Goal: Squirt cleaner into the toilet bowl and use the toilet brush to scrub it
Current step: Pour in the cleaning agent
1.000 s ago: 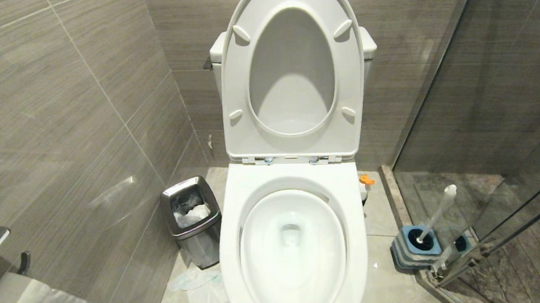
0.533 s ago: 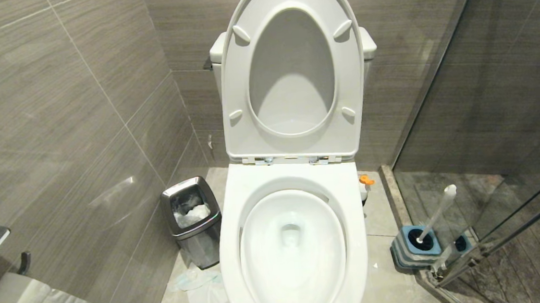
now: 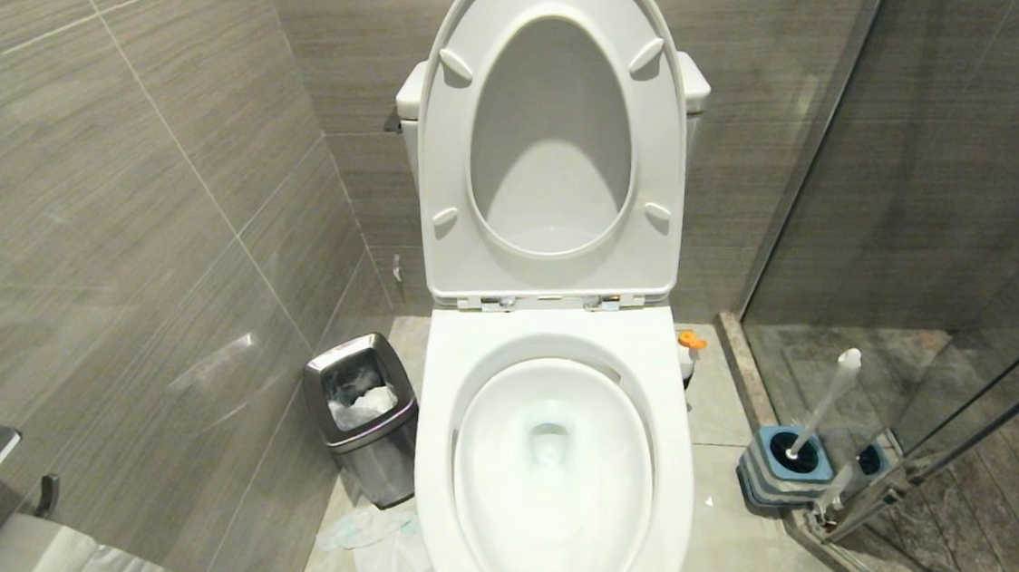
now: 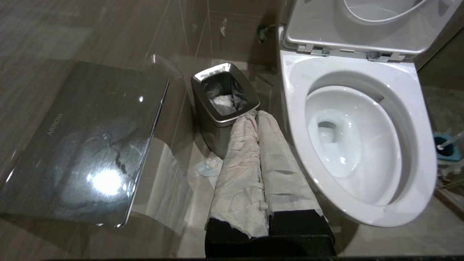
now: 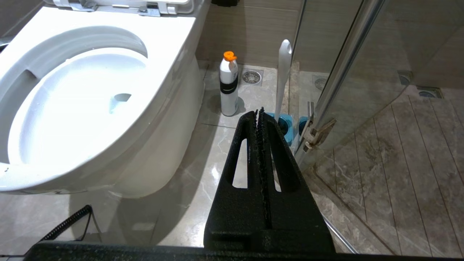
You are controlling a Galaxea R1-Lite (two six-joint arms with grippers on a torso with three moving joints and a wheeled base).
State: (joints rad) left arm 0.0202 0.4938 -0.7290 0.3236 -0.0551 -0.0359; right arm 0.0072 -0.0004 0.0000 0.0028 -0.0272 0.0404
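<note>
The left gripper (image 4: 256, 114), fingers wrapped in white cloth, is closed on nothing and hangs above the floor between the steel bin (image 4: 224, 95) and the toilet bowl (image 4: 406, 83). The right gripper (image 5: 259, 112) is pressed shut too, empty, low beside the bowl. Past its tips the brush (image 5: 283, 72) stands in its blue holder (image 5: 286, 125) by the glass door, near a white bottle (image 5: 229, 85) with an orange cap, perhaps the cleaner. Seat (image 3: 562, 264) is raised.
</note>
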